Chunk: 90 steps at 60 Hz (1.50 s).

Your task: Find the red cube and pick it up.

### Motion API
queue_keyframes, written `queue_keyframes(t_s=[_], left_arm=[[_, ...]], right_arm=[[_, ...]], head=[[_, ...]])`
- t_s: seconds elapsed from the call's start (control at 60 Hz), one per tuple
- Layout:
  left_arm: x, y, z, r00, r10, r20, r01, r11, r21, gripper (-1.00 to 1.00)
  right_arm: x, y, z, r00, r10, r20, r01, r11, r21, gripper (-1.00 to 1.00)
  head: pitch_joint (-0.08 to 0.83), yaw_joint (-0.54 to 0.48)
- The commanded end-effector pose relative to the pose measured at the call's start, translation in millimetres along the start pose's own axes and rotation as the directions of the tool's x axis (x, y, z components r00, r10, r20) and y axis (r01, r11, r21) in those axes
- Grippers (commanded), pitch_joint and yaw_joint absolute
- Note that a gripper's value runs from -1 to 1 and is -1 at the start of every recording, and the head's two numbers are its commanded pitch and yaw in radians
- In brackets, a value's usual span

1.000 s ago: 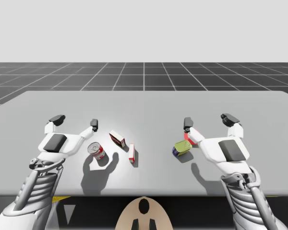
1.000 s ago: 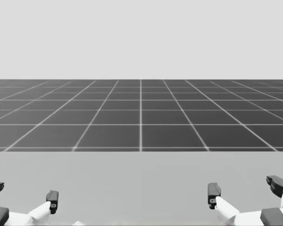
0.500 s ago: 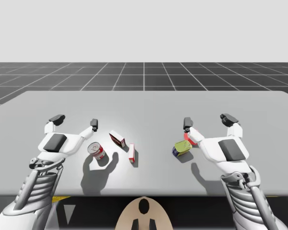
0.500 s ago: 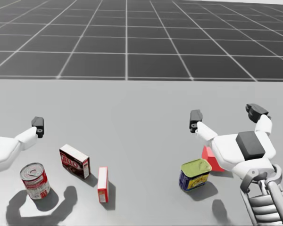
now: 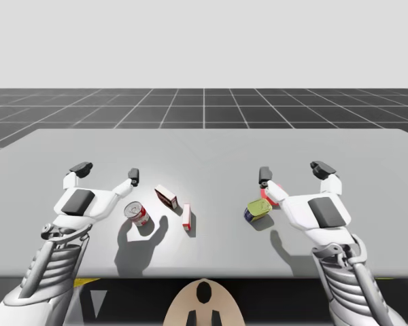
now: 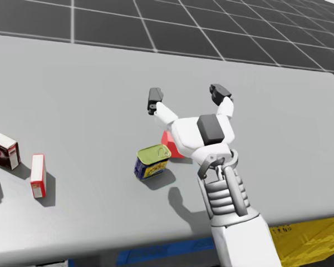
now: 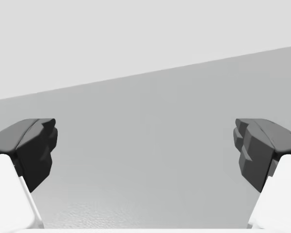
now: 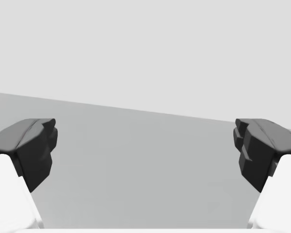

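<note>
Red cube [image 6: 170, 143]: half hidden beneath my right wrist [image 6: 211, 130], seemingly touching the green-lidded blue can [image 6: 152, 161].
Right gripper [image 6: 186, 97]: spread wide, empty, just beyond the cube.
Left gripper [image 5: 107, 172]: spread wide, empty.

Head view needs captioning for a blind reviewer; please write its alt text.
My right gripper hovers with open jaws over a grey table, its hand partly covering the red cube, which sits beside a blue can with a yellow top. A slim red and white box lies further left, another box beyond it.
</note>
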<state>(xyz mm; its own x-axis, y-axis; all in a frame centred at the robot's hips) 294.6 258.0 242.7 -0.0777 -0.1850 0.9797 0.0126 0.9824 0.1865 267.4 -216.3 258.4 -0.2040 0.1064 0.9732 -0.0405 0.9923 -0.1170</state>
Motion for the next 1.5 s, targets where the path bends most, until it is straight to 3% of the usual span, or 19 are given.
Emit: queue_keyframes(t_s=[0.017, 0.217, 0.433, 0.583, 0.783, 0.95, 1.05, 1.217, 1.35, 1.5], left_arm=[[0, -0.5, 0, 1.0, 0.002, -0.001, -0.002, 1.0, -0.002, -1.0], [0, -0.7, 1, 1.0, 0.005, -0.004, -0.005, 1.0, -0.002, -1.0], [0, -0.2, 1, 1.0, 0.012, -0.008, -0.012, 1.0, -0.003, -1.0], [0, 0.4, 0, 1.0, 0.015, -0.009, -0.015, 1.0, -0.004, -1.0], [0, 0.2, 0, 1.0, 0.014, -0.011, -0.014, 1.0, -0.004, -1.0], [-1, -0.2, 0, 1.0, 0.013, -0.012, -0.013, 1.0, -0.004, -1.0], [-1, -0.8, -1, 1.0, 0.012, -0.013, -0.012, 1.0, -0.004, -1.0], [-2, -1.5, -1, 1.0, 0.01, -0.016, -0.01, 1.0, -0.003, -1.0], [-2, -1.8, -1, 1.0, 0.009, -0.017, -0.009, 1.0, -0.002, -1.0], [-2, -2.0, -1, 1.0, 0.009, -0.017, -0.009, 1.0, -0.002, -1.0]], right_arm=[[-1, 1.8, 0, 1.0, -0.005, -0.001, 0.005, 1.0, 0.001, -1.0], [0, 1.4, 3, 0.999, -0.027, -0.02, 0.028, 0.999, 0.038, -1.0], [2, -0.9, 17, 0.999, 0.014, -0.039, -0.011, 0.997, 0.076, -1.0], [-12, -10.9, 33, 0.996, 0.068, -0.058, -0.062, 0.993, 0.104, -1.0], [-31, -22.4, 60, 0.993, 0.05, -0.111, -0.031, 0.985, 0.171, -1.0], [-49, -36.8, 84, 0.985, 0.098, -0.142, -0.066, 0.974, 0.216, -1.0], [-62, -44.9, 91, 0.979, 0.109, -0.173, -0.063, 0.966, 0.252, -1.0], [-88, -57.1, 86, 0.966, 0.1, -0.239, -0.036, 0.966, 0.257, -1.0], [-104, -56.6, 72, 0.957, 0.096, -0.275, -0.028, 0.97, 0.24, -1.0], [-115, -54.2, 57, 0.949, 0.113, -0.295, -0.042, 0.97, 0.238, -1.0]], head=[[0.628, -0.39], [0.618, -0.38], [0.621, -0.37], [0.626, -0.37], [0.632, -0.37], [0.639, -0.37], [0.641, -0.37], [0.65, -0.37], [0.651, -0.37], [0.655, -0.37]])
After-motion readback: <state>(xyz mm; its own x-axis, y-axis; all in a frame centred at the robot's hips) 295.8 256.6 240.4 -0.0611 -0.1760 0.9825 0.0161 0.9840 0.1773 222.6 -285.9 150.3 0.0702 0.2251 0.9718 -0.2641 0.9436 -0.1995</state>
